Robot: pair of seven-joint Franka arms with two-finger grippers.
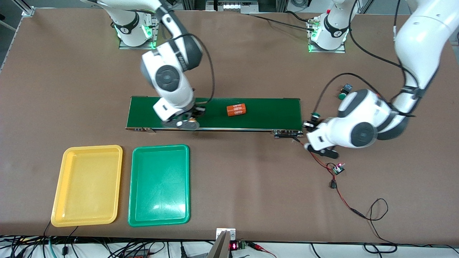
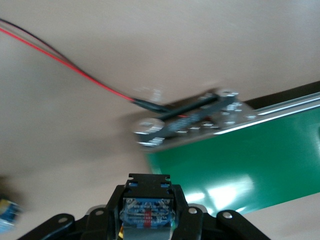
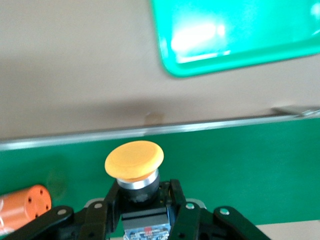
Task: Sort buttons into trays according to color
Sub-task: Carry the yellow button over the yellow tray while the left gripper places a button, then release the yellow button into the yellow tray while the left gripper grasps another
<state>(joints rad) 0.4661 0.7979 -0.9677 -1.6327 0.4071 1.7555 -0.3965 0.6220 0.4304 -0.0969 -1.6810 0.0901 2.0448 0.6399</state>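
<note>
- Right gripper [image 3: 145, 210] clamped on yellow-capped push-button switch [image 3: 134, 162], low over long dark-green conveyor belt [image 1: 265, 114], near the belt edge closest to front cam.
- Orange cylinder printed "4680" [image 1: 236, 109] lies on belt, toward left arm's end from that gripper.
- Left gripper [image 2: 148, 207] clamped on green-capped push-button switch w/ black-blue body [image 2: 147, 214], by belt's end at left arm's side; green cap [image 1: 316, 115] shows in front view.
- Another green-capped switch [image 1: 342, 95] on table, farther from front cam than left gripper.
- Yellow shallow plastic tray [image 1: 64, 172] & green shallow plastic tray [image 1: 136, 179] side by side, nearer front cam than belt; nothing seen in either.
- Tiny circuit board on red-black wires [image 1: 337, 168] on table near left gripper.
</note>
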